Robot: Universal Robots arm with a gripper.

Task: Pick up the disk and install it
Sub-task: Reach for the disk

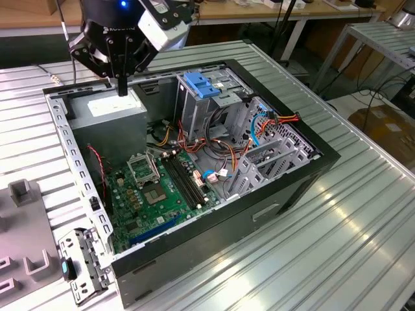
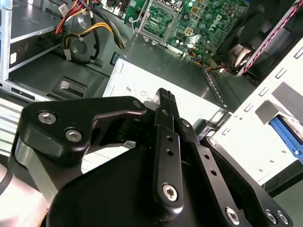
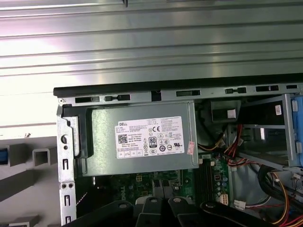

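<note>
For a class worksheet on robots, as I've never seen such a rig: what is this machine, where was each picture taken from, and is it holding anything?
It is a robot arm whose gripper hangs above an opened computer case on a metal table. The exterior view looks on from off the arm; both wrist views ride on the arm. The fingers are shut and hold nothing, above the grey power supply box. Next to it lies the green circuit board.
</note>
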